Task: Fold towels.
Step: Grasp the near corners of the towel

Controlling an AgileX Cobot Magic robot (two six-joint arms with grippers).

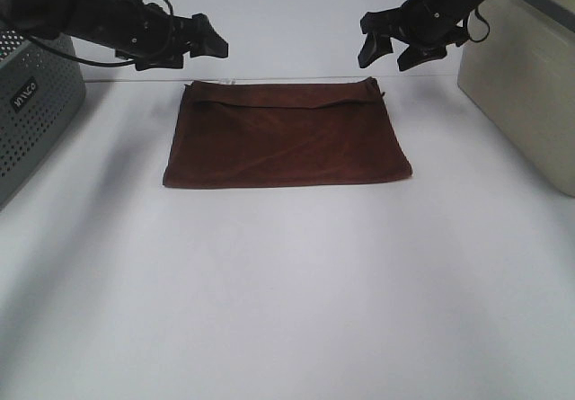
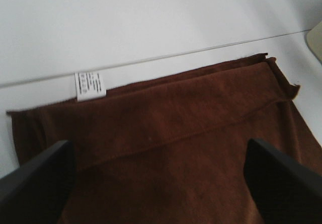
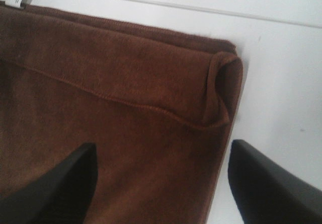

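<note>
The towel (image 1: 287, 139) is lying folded on the bench (image 1: 287, 310), its long axis running side to side. The left fingers (image 1: 210, 44) and right fingers (image 1: 372, 49) are hovering spread and empty, each just above its own far corner, neither arm nearer.

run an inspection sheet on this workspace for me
surface: white table, plain
job's things: reddish-brown towel lying folded, top layer's hem short of the far edge, one far corner curled; white tag at the far edge
clutter: nothing seen
pincers: left pincer and right pincer both open, empty, above the towel's far corners
cables: black cable looped just behind the left pincer
surroundings: grey perforated box at left, beige box at right
</note>
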